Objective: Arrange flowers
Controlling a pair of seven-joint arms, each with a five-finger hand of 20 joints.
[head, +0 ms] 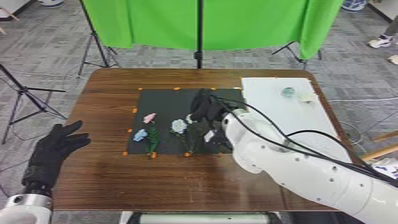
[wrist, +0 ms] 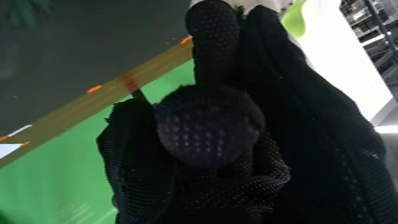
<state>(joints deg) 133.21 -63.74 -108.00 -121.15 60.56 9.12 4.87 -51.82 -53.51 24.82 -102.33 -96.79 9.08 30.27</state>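
On the black mat [head: 169, 97] lie a pink flower [head: 149, 118], a blue flower [head: 140, 135] and a white flower [head: 179, 126], with green stems running toward the mat's near edge. Another small white piece [head: 209, 136] shows beside the right forearm. My right hand [head: 206, 107] is over the mat's right half, beyond and to the right of the white flower. In the right wrist view the same hand [wrist: 209, 125] is close up; whether it has anything in its grasp is hidden. My left hand [head: 60, 145] is open at the table's left edge, apart from the flowers.
A white board [head: 266, 87] lies on the table's right side, bearing a greenish glassy object [head: 288, 92] and a small pale object [head: 307, 98]. Orange tape pieces mark the mat's edges. Cables run along the right arm. A green cloth [head: 151, 25] hangs behind the table.
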